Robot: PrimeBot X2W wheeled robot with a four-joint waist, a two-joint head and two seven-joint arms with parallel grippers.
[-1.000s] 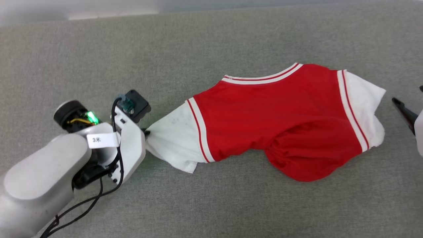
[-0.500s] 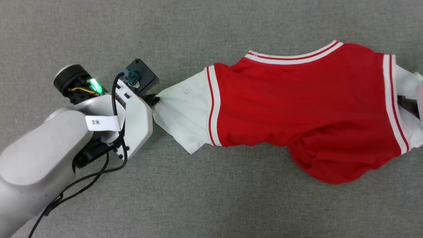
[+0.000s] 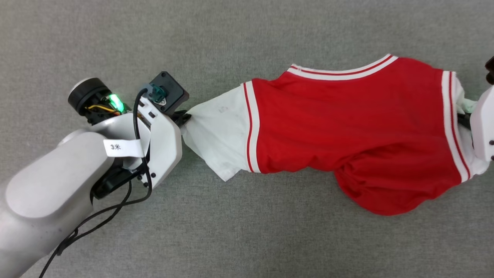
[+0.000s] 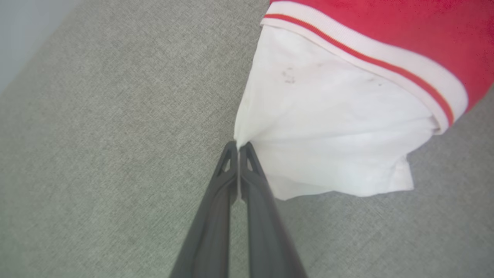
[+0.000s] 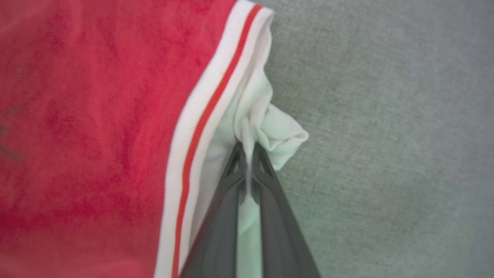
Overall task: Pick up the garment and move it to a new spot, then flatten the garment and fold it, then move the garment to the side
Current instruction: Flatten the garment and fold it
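Observation:
The garment (image 3: pixel 347 127), a red jersey with white sleeves and striped trim, stretches across the grey surface with its lower part bunched. My left gripper (image 3: pixel 187 116) is shut on the edge of the left white sleeve (image 4: pixel 328 127); its two dark fingers (image 4: pixel 216 200) meet at the cloth in the left wrist view, where the left gripper (image 4: pixel 238 146) pinches the hem. At the right edge my right gripper (image 5: pixel 247 148) is shut on the bunched right white sleeve (image 5: pixel 278 135), with cloth squeezed between the fingers. Its pale wrist housing (image 3: pixel 484 123) shows in the head view.
A grey woven surface (image 3: pixel 247 239) lies under and all around the garment. My left forearm (image 3: pixel 58 193) with its black cable crosses the lower left of the head view.
The right gripper has come in from the right and closed on the right sleeve. The head camera has shifted, so the shirt sits further right and higher. The left grip is unchanged.

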